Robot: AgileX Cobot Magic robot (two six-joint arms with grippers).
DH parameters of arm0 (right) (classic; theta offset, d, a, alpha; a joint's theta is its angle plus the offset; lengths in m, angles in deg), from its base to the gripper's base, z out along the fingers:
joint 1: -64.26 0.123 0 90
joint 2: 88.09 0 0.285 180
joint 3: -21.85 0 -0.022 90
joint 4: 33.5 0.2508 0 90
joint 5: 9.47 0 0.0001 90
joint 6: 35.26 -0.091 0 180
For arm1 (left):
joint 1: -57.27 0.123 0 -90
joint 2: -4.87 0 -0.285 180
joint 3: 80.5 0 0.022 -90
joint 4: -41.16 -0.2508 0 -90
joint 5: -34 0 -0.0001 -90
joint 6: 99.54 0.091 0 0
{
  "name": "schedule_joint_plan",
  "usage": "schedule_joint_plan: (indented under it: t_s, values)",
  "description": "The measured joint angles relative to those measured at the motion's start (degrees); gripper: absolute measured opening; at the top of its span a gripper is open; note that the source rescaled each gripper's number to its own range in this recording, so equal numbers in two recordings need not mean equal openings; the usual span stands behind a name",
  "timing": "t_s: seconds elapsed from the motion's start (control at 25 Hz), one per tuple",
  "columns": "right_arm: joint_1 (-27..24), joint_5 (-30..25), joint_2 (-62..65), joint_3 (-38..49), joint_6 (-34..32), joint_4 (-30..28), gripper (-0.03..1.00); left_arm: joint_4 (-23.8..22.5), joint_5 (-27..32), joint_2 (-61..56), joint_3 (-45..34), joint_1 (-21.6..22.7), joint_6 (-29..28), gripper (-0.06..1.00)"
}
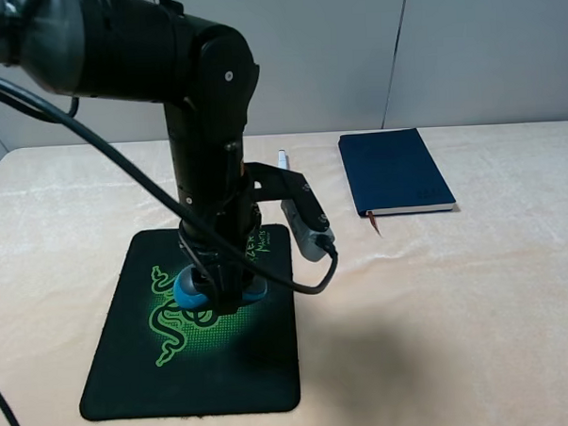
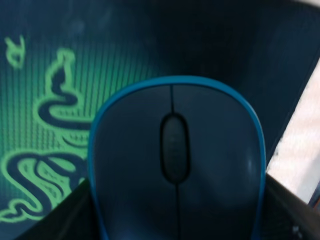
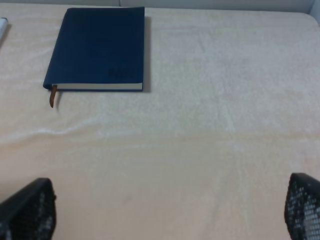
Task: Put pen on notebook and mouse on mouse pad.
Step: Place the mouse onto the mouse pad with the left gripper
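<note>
Lying on the table (image 1: pixel 477 308), the black mouse pad (image 1: pixel 131 371) shows a green snake logo and half-hidden green lettering. The notebook (image 1: pixel 393 170) sits well apart. The left gripper (image 1: pixel 221 291) clamps the mouse (image 1: pixel 188 291) over the pad, the right gripper (image 3: pixel 166 210) gapes empty, and the pen (image 1: pixel 283 158) lies near the notebook.

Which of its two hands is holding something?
The left hand, shut on the blue-edged mouse over the mouse pad; the right hand hangs open and empty above the table.
</note>
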Motion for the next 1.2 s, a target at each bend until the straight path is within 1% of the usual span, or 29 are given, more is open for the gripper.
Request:
schedule_joint_plan:
  t_s: [0.2, 0.4, 0.6, 1.0, 1.12, 1.16, 1.2]
  values:
    - [0.0, 0.0, 0.0, 0.0, 0.0, 0.0, 1.0, 0.04, -4.64, -3.06, -7.58, 2.71, -0.81, 0.0]
    - [0.0, 0.0, 0.0, 0.0, 0.0, 0.0, 1.0, -0.44, -10.21, -3.94, -12.75, 4.57, -5.22, 0.0]
    - [0.0, 0.0, 0.0, 0.0, 0.0, 0.0, 1.0, -3.26, -16.84, -3.94, -16.07, 4.7, -12.17, 0.0]
    - [0.0, 0.0, 0.0, 0.0, 0.0, 0.0, 1.0, -10.02, -23.78, -3.94, -17.0, 4.7, -25.9, 0.0]
    - [0.0, 0.0, 0.0, 0.0, 0.0, 0.0, 1.0, -11.78, -26.39, -3.94, -19.18, 4.7, -30.84, 0.0]
    - [0.0, 0.0, 0.0, 0.0, 0.0, 0.0, 1.0, -12.72, -27.73, -3.94, -20.79, 4.7, -34.31, 0.0]
    - [0.0, 0.0, 0.0, 0.0, 0.0, 0.0, 1.0, -13.14, -28.51, -3.94, -21.61, 4.7, -35.63, 0.0]
